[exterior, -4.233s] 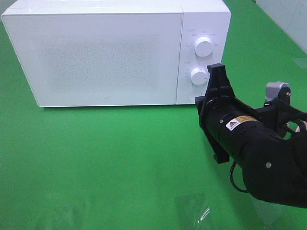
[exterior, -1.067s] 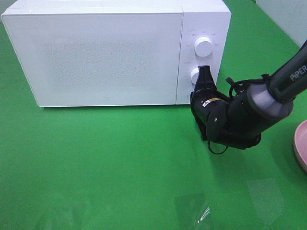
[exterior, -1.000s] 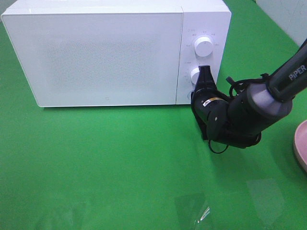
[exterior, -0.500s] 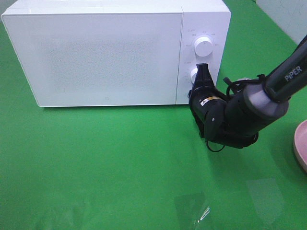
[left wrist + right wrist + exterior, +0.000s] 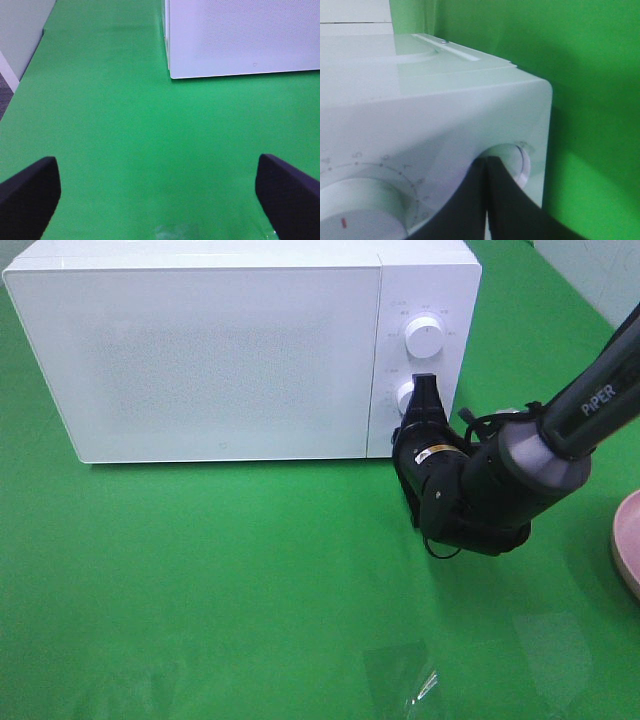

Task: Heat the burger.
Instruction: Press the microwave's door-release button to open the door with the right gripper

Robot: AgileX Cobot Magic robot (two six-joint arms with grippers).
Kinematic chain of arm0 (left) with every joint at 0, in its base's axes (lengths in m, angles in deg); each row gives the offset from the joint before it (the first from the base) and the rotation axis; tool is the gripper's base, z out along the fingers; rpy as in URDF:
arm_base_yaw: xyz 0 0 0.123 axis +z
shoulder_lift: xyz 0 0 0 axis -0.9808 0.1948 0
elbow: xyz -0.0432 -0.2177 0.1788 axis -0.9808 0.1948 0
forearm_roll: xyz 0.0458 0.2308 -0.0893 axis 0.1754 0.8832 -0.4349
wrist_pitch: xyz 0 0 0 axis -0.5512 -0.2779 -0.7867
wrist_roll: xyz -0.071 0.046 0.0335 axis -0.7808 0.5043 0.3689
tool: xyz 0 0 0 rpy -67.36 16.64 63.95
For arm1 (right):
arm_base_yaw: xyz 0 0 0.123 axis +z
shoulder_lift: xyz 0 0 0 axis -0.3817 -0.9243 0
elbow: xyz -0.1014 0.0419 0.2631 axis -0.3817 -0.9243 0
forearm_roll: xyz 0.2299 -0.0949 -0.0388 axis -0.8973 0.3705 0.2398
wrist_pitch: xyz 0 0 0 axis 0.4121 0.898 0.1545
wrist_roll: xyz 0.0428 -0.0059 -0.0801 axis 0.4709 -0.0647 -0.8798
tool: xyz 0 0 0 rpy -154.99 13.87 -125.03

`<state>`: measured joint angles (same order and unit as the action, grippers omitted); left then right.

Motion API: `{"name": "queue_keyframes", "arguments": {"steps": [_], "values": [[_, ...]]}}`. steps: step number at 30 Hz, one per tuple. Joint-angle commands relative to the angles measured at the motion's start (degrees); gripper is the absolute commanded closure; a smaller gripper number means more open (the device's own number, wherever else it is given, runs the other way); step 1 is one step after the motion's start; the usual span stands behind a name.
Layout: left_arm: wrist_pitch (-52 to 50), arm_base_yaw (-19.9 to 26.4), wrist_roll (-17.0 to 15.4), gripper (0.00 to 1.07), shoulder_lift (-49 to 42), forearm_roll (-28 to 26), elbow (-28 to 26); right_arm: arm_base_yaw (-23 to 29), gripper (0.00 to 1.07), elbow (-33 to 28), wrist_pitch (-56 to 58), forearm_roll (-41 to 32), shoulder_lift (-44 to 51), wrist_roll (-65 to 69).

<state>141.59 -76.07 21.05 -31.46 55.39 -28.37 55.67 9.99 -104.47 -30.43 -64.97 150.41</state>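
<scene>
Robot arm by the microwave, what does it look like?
The right arm is black and chunky, with a grey band, white PiPER lettering, a yellow warning sticker and thin black cables. The right gripper is black and pointed.

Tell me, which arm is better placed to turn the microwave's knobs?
Right. The right pincer, shut, sits at the lower knob; the left pincer hangs open over the mat, by the microwave's other end.

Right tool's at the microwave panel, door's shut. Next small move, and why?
Probably press the right tool gently into the small round button at its tip. Its jaws are shut, the tip sits at that button beside the lower dial, and the microwave door looks closed flush. The burger isn't in view, so whether it's inside I can't tell.
</scene>
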Motion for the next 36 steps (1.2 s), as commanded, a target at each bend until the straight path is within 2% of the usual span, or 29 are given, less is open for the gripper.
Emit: {"name": "queue_keyframes", "arguments": {"steps": [1, 7, 15, 27, 36], "values": [[-0.7, 0.2, -0.1, 0.09, -0.9, -0.5, 0.2, -1.3, 1.07, 3.4, -15.1, 2.7, 1.6, -0.3], [-0.7, 0.2, -0.1, 0.09, -0.9, -0.5, 0.2, -1.3, 1.07, 5.8, -16.0, 3.2, 1.3, 0.6], [-0.7, 0.2, -0.1, 0.09, -0.9, -0.5, 0.2, -4.0, 1.07, 10.4, -16.4, 6.0, -1.8, -0.2], [-0.7, 0.2, -0.1, 0.09, -0.9, -0.5, 0.2, -4.0, 1.07, 10.7, -14.8, 5.9, -1.9, -0.2], [-0.7, 0.2, -0.1, 0.09, -0.9, -0.5, 0.2, -3.8, 1.07, 10.7, -6.9, 6.9, -1.4, -0.2]]}}
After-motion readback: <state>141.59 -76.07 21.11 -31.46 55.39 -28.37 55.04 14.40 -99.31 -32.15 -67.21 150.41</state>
